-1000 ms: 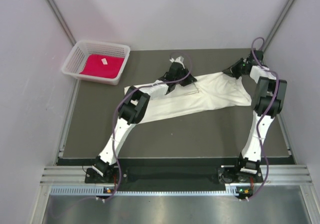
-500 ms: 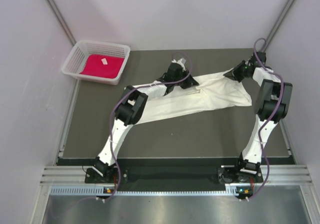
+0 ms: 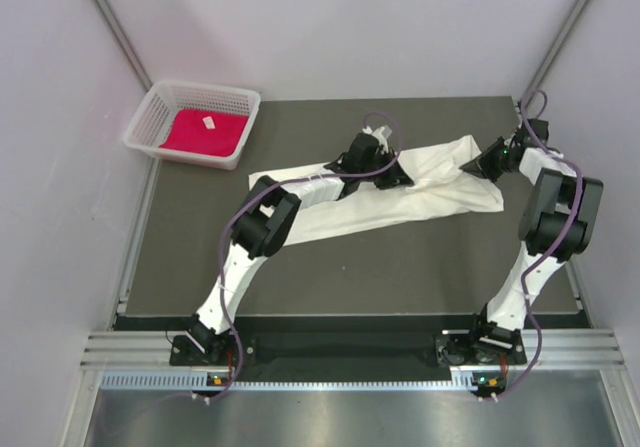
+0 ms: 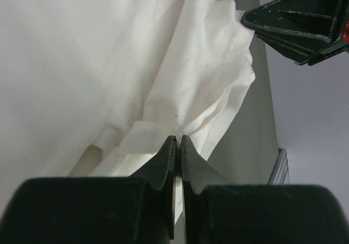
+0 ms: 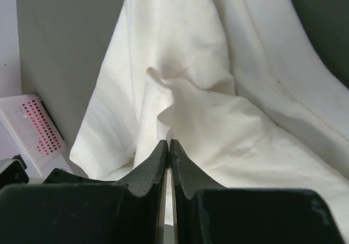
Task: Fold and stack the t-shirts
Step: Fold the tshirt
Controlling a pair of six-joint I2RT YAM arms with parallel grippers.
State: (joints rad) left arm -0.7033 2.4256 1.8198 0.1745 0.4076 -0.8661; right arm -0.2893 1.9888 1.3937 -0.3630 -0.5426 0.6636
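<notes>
The cream-white t-shirt (image 3: 400, 199) lies stretched across the dark table, also filling the left wrist view (image 4: 109, 64) and the right wrist view (image 5: 234, 91). My left gripper (image 3: 392, 174) is shut on a fold of it near its middle; in the left wrist view the gripper (image 4: 178, 140) pinches the cloth. My right gripper (image 3: 493, 159) is shut on the shirt's right end; in the right wrist view the gripper (image 5: 167, 144) pinches a raised fold. The red-magenta t-shirt (image 3: 205, 132) with its white tag lies in the basket at the far left.
The white mesh basket (image 3: 150, 117) stands at the table's far left corner. Grey walls close in on the left, back and right. The right gripper's black body shows at the top right of the left wrist view (image 4: 300, 17).
Both grippers have moved a little to the right and towards me over the cream-white shirt. The shirt's right end has bunched and its left end lies as before.
</notes>
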